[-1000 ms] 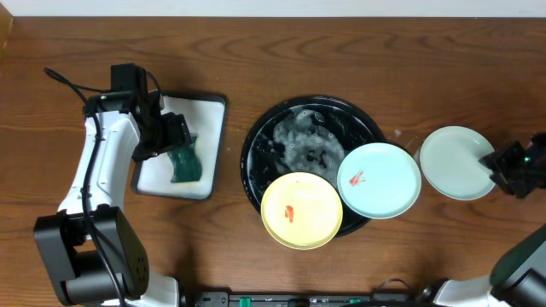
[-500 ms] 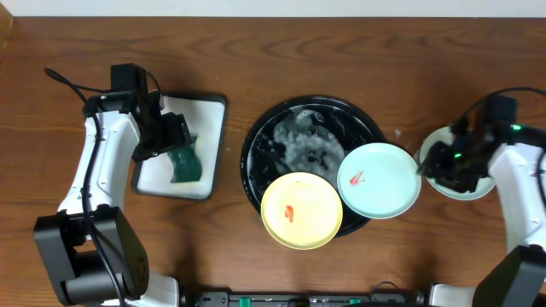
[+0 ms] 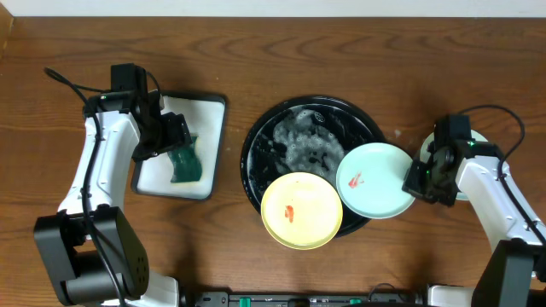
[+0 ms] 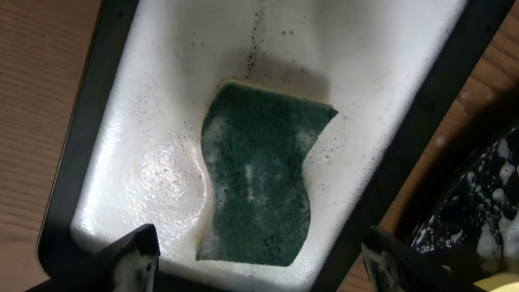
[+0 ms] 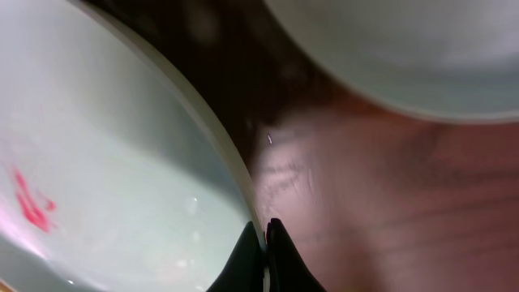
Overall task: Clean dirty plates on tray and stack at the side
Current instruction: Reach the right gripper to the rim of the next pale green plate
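Starting L: keeping left gripper (image 3: 175, 136) parked over white soapy dish (image 3: 205, 107), same as a sec ago, fingers (image 4: 134, 259) spread wide w/ nothing between them. Leaving green sponge (image 4: 259, 174) flat in the suds at 12 o'clock of the tips, untouched.

Moving to centre: showing black tray (image 3: 256, 141) foamy, w/ yellow plate (image 3: 301, 211) at its 6 o'clock and mint plate (image 3: 375, 183) at its 4 o'clock. Both overhanging the rim, carrying a red smear (image 3: 357, 178) on the mint one and another on the yellow.

Reaching R: swinging right gripper (image 3: 418, 177) in from the far table edge, past the clean-looking mint plate (image 5: 389, 49), to the dirty mint plate's 3 o'clock rim. Snapping jaws from half-open to fully shut.

Reading that as plate no. 1 prob. done and set aside on bare wood tabletop (image 5: 389, 203), plate no. 2 just being started.

Seeing, in wrist view, closed tips meeting right at the rim edge, plate spreading toward 9 o'clock, wood at 3. Not telling whether rim is actually pinched or tips are merely touching it.
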You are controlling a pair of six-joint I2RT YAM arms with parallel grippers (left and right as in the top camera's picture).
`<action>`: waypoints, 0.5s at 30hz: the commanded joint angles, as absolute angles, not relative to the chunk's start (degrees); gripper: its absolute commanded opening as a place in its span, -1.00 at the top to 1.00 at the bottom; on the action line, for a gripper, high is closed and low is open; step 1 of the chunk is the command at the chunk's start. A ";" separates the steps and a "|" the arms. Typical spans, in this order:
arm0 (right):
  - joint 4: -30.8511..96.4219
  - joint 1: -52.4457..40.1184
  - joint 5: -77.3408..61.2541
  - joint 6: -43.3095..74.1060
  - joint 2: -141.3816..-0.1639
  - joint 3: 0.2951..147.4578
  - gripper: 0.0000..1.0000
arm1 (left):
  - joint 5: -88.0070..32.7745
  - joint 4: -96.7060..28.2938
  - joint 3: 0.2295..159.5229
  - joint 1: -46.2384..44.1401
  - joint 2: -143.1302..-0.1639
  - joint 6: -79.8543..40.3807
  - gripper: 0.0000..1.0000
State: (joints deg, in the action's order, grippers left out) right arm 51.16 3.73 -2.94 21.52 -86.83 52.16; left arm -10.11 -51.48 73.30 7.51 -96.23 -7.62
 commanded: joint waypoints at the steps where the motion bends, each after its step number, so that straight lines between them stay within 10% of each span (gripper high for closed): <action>1: 48.60 3.31 -2.26 19.33 -84.84 56.60 0.97 | -9.58 -51.81 72.73 7.64 -96.18 -7.53 -0.62; 15: 31.44 -5.98 -12.62 22.94 -92.53 59.70 0.98 | -9.58 -51.79 72.73 7.64 -96.18 -7.53 -0.62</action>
State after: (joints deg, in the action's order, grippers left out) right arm 32.71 -2.63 -11.79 19.99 -88.53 59.13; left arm -10.11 -51.48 73.30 7.51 -96.23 -7.64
